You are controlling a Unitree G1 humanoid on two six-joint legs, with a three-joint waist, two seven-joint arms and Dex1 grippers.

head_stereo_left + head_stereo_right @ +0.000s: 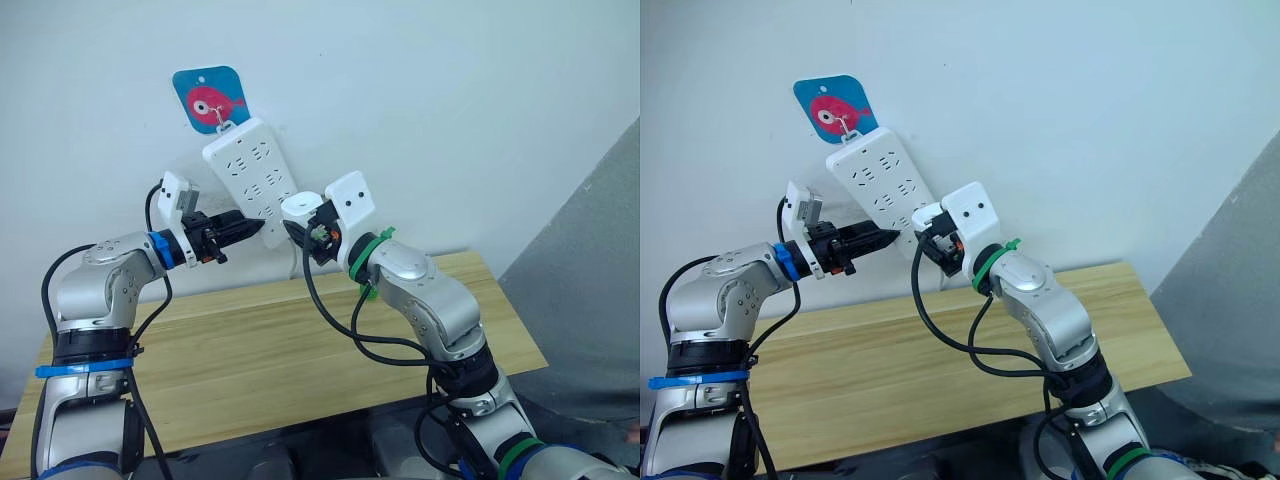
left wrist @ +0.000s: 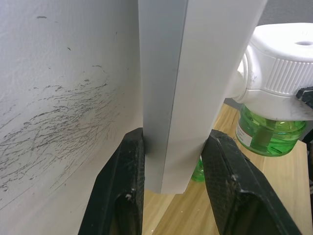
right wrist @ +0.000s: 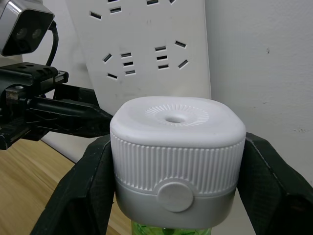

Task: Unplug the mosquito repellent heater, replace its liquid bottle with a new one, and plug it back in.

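Nearest to me, over the wooden surface [image 1: 300,340], both arms reach up toward the wall. Between the two black fingers of the right hand [image 3: 178,161] sits the mosquito repellent heater [image 3: 177,152], a white rounded unit with a ribbed side band, a round button on its front and a small hole in its top. One finger presses each flank of it, so the hand is closed firmly on the heater and carries it above the surface, not resting on anything. Under the heater hangs its green liquid bottle [image 2: 266,134], screwed into the underside. The heater is held up just beside the lower end of the power strip [image 1: 255,180]; whether its prongs are in a socket I cannot tell.

Just beyond, the left hand [image 2: 173,183] comes in from the other side and clamps the bottom end of that long white power strip, one finger on its front face and one on its back, its fingers closed on the strip. Its tips lie close to the heater, with the strip between them.

Farther back, the strip hangs tilted from a hook on a blue card with a pink fish [image 1: 210,100], fixed to the white wall [image 1: 450,100].
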